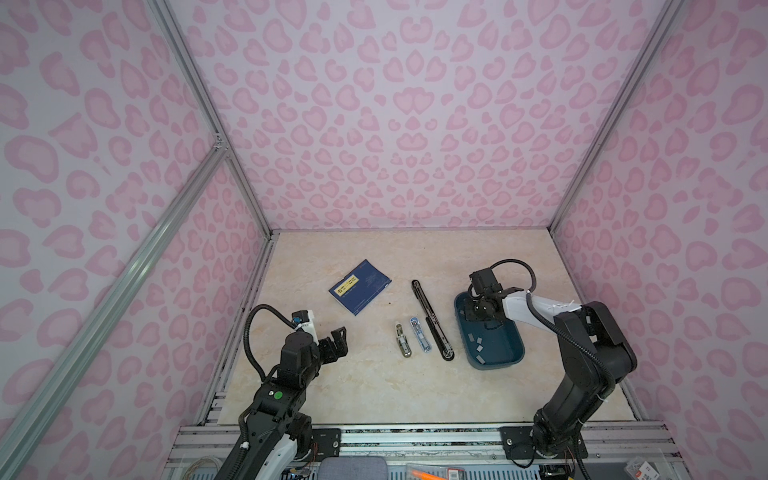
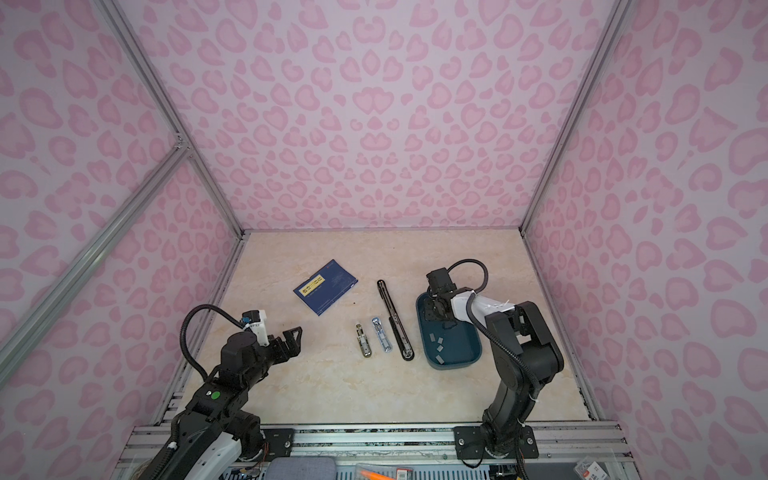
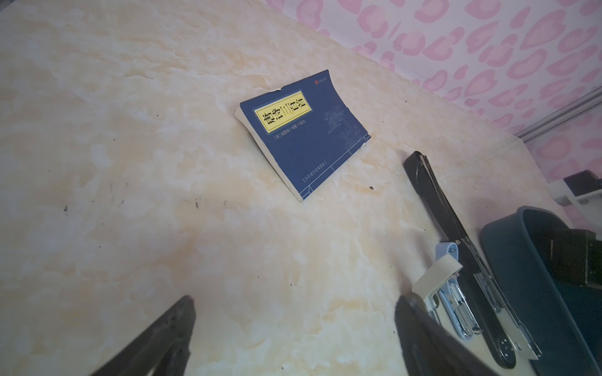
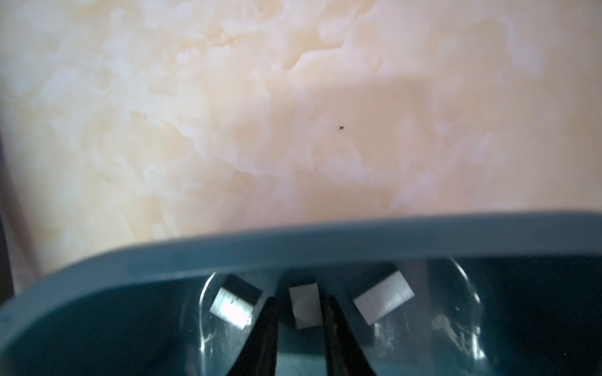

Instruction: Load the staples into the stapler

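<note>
Reaching into the far end of the teal tray (image 4: 325,237), right gripper (image 4: 299,298): jaws narrowed to either side of one staple strip (image 4: 305,309), a stance suited to lifting it; whether it is clamped cannot be told.
Left gripper (image 1: 336,341): spread wide, empty, poised over the table (image 1: 374,395), probably waiting to steady a stapler.
Staples (image 1: 478,348): short, flat, grey metallic strips with bright faces, lying loose on the tray floor.
Long black stapler (image 1: 430,320): laid open just beside the tray, apparently ready for loading.

Blue book (image 3: 312,146): yellow label (image 3: 281,112), black Chinese characters, too unclear to read.
</note>
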`<state>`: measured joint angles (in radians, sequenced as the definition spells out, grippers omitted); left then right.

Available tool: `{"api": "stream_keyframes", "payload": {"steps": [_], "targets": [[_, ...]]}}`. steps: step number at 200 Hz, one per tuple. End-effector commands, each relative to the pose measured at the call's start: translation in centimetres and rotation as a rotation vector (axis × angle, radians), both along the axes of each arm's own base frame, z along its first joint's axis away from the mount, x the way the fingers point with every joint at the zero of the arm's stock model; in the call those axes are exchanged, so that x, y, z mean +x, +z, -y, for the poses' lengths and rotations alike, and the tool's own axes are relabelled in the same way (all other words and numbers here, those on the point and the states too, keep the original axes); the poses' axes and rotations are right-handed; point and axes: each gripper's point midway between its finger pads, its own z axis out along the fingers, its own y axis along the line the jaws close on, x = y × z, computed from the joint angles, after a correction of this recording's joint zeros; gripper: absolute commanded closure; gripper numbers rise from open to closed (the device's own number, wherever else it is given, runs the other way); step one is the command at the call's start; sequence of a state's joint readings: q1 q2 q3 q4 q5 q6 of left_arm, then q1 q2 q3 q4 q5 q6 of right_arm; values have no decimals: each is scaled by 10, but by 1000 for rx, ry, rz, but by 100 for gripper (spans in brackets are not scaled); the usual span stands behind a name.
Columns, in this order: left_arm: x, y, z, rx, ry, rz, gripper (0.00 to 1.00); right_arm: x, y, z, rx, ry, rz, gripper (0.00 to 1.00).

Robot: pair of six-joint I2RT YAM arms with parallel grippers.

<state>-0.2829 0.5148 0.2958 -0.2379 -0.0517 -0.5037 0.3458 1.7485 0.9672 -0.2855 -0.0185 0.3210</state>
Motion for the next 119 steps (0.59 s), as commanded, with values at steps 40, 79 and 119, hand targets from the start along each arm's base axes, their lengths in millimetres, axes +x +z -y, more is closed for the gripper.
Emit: {"api": "stream_keyframes", "payload": {"steps": [40,79,119], "targets": [[5,12,1,-3,0,42,3,-2,-11,5,-40,-18,-48,74],[5,11,1,-1,-1,38,3,-1,-12,6,-46,-23,-48,74],[6,12,0,-1,2,39,3,1,-13,7,-52,-27,-50,75]]}}
